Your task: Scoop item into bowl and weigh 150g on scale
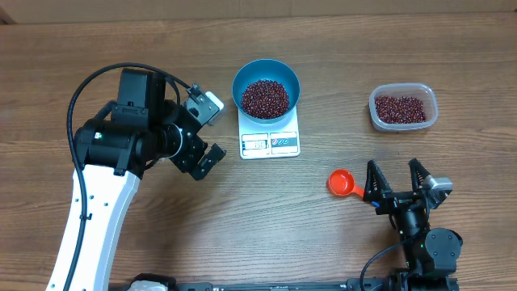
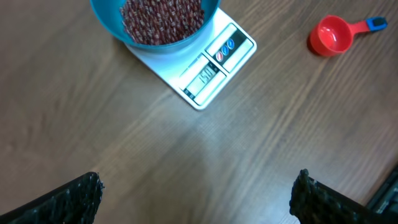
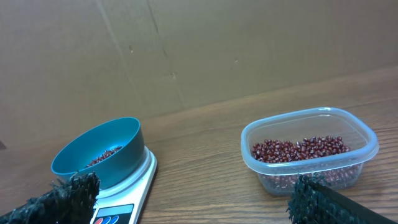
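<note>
The bowl of beans sat on the scale mid-worktop, with more in a tub to the right. The left pincer and right pincer both gaped empty, a red scoop just beside the right.

Bowl of beans sits on scale; tub right, scoop between.

scale display: digits too blurred to read | bowl: far part cut off by left wrist view's top edge | scoop: handle end hidden behind right gripper overhead | tub: near corner behind a finger, right wrist view
</note>
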Tool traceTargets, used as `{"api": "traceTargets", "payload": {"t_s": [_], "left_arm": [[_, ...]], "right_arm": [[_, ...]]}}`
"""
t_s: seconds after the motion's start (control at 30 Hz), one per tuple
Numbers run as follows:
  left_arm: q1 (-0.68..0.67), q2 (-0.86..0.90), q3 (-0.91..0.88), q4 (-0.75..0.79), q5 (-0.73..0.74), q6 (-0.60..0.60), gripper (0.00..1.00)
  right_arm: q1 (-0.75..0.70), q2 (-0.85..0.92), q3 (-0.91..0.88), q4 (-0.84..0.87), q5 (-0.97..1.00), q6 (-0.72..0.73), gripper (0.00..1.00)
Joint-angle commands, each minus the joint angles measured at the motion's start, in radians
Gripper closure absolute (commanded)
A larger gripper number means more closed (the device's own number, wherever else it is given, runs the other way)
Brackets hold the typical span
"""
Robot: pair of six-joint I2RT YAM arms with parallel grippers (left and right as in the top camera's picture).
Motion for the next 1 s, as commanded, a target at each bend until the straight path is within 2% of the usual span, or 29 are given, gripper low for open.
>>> {"api": "traceTargets", "payload": {"t_s": [0.0,0.23,0.6,0.83,0.97], "left_arm": [[-0.001,0.007,0.016,-0.047,-0.018,-0.132,0.00],[0.020,-0.014,0.016,-0.175,-0.114,-0.349,0.01],[0.098,-0.174,0.016,-0.202,-0.129,-0.349,0.00],[0.115,-0.325,0.016,-0.274,-0.253,-0.432,0.00],[0.115,-0.416,0.016,-0.293,-0.268,-0.431,0.00]], "right_arm": [[0.006,-0.012,-0.011,0.004,0.010,-0.005,0.00],[0.006,-0.012,-0.011,0.004,0.010,-0.005,0.00],[0.006,-0.012,-0.011,0.004,0.010,-0.005,0.00],[0.006,-0.012,-0.011,0.004,0.010,-0.005,0.00],[0.006,-0.012,-0.011,0.004,0.010,-0.005,0.00]]}}
